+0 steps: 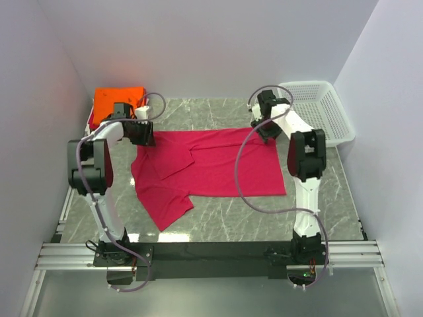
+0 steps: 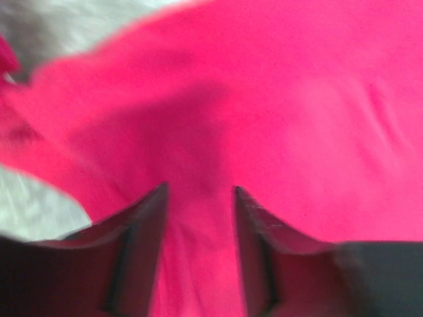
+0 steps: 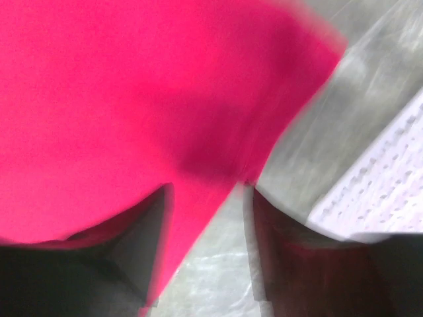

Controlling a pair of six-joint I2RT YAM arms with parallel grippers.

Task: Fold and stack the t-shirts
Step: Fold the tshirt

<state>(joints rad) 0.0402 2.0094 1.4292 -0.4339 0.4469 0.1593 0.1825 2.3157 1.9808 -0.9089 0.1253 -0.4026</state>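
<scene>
Your jaws, left and right, stand apart, one pair over each far corner of the crimson t-shirt (image 1: 211, 168), which lies spread on the worktop (image 1: 264, 218), probably so its edge settles flat.

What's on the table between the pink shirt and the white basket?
Nothing: a bare strip of table separates shirt and basket, seen clearest in the right wrist view.

Reaching forward from both bases, upper links raised, elbows bent high, wrists tipped steeply down. On the left, lowered at the far left with the left end effector (image 2: 198, 193) held fingers apart. On the right, lowered at the far right with the right end effector (image 3: 206, 188) likewise parted.
</scene>
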